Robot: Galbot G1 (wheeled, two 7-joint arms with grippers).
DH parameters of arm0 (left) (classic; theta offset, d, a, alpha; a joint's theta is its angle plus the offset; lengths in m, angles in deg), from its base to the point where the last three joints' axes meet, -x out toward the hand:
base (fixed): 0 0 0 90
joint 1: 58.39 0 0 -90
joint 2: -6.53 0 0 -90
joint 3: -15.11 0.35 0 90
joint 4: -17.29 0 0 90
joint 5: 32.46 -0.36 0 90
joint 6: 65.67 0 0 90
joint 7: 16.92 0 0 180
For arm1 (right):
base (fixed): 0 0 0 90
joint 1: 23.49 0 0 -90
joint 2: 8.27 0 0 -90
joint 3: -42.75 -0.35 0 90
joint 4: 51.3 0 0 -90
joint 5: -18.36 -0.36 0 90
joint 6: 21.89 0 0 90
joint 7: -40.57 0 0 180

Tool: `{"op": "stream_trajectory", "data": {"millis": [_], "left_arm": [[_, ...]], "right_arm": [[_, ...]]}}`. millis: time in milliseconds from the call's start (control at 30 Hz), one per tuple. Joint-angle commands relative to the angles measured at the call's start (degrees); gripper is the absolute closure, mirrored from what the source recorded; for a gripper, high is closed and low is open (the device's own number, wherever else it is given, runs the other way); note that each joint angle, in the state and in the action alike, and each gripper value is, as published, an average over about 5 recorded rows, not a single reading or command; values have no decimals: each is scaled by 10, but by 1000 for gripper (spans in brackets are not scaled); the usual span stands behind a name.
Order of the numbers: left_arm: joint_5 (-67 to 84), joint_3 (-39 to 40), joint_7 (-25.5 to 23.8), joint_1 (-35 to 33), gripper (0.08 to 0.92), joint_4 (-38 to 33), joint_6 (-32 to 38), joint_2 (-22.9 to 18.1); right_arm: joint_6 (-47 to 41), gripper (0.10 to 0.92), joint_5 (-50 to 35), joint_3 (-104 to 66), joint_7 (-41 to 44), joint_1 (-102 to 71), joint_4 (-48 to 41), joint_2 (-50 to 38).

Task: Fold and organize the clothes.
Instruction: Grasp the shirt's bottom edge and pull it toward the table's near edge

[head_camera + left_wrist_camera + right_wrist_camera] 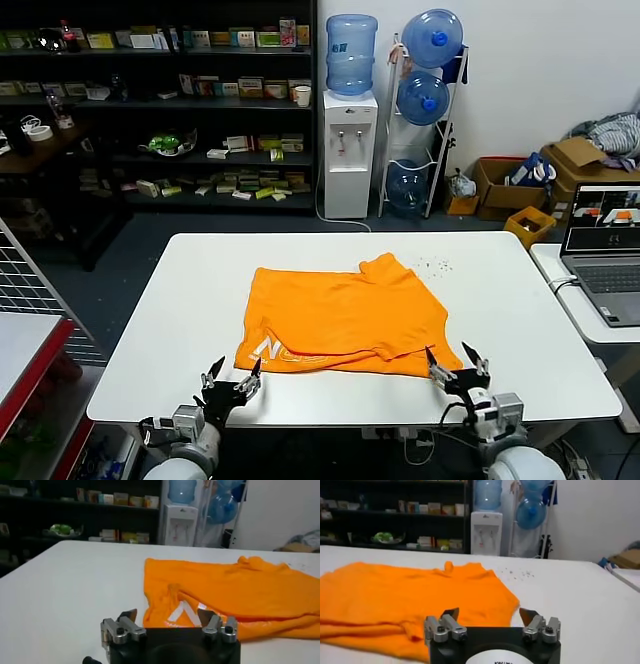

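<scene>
Both wide open and empty, left claw [232, 376] and right claw [455, 362] flank the orange T-shirt's [345, 315] near edge

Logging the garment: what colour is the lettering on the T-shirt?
White, on the orange T-shirt; lettering clearest in left wrist view.

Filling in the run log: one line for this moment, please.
bright orange soft-fabric T-shirt: partly folded on white table | left pincer: open, near edge | right pincer: open, near edge

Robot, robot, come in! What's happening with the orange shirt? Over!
Left gripper and right gripper open, empty, at near table edge. Orange T-shirt partly folded on white table. Nothing in the way.
</scene>
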Motion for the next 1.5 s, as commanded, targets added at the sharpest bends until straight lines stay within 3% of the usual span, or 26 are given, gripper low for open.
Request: {"op": "stream_trajectory", "data": {"millis": [33,367,867,1133,1500], "left_arm": [[-5,-2,-21,-2,179,23,18,-21],[-34,-4,-57,50,177,96,42,-24],[-36,5,-56,52,177,101,37,-20],[-39,7,-54,56,193,108,34,-20],[-47,12,-48,59,491,113,37,-27]], "right_arm": [[-5,203,-25,-42,17,-46,-3,-14],[-16,203,-35,-5,20,5,-36,9],[-23,236,-25,16,16,15,-35,15],[-23,416,-23,18,16,17,-38,17],[-20,736,-19,17,11,10,-34,18]]}}
